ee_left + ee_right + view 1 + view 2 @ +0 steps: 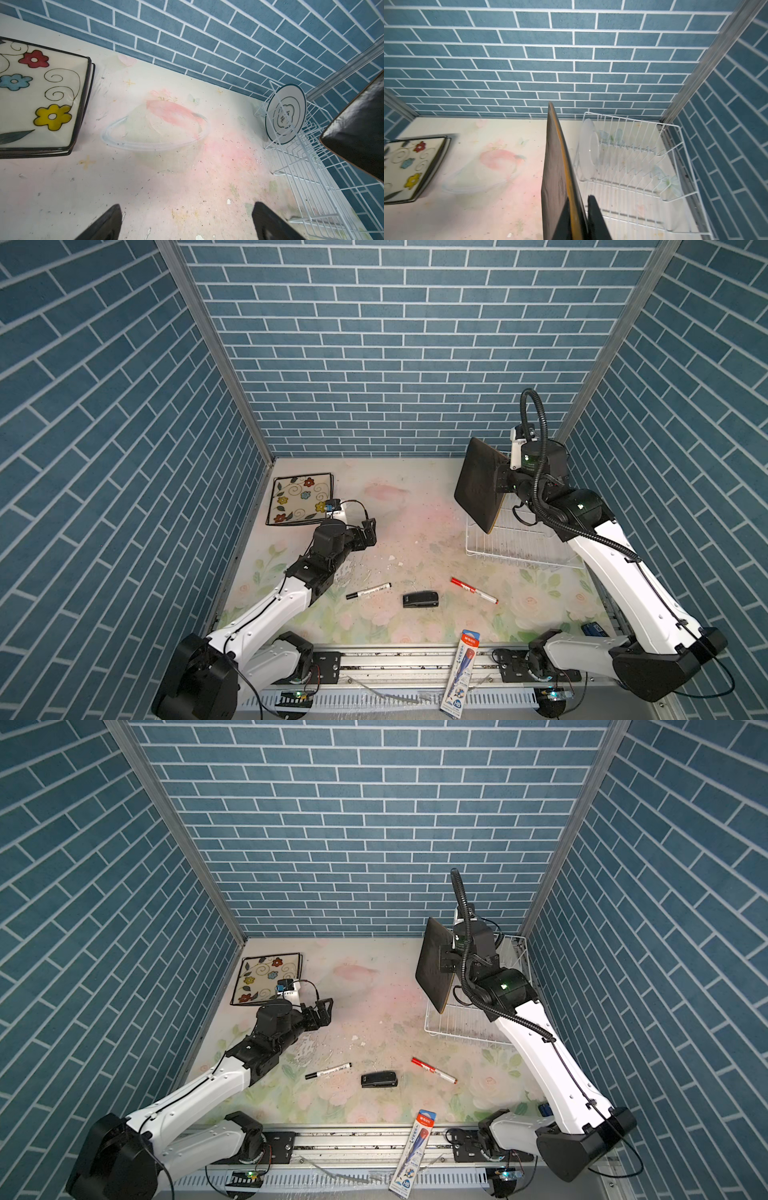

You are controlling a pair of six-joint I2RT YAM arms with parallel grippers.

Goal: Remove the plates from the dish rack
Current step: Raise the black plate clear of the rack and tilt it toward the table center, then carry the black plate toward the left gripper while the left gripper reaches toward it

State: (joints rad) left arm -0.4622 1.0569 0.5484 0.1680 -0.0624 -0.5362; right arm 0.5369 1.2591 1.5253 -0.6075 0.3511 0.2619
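Here the right gripper [579, 216] pinches one edge of a square black plate [482, 485], held upright and clear above the white dish rack [519, 543] at the table's right rear; with so thin a hold, the plate could swing or slip as it travels. Behind it a round white plate [285, 114] stands in the tines, within reach of a careless swing. The left gripper [368, 531] waits wide open and empty beside the flowered plate [301, 499] on the stack at left.
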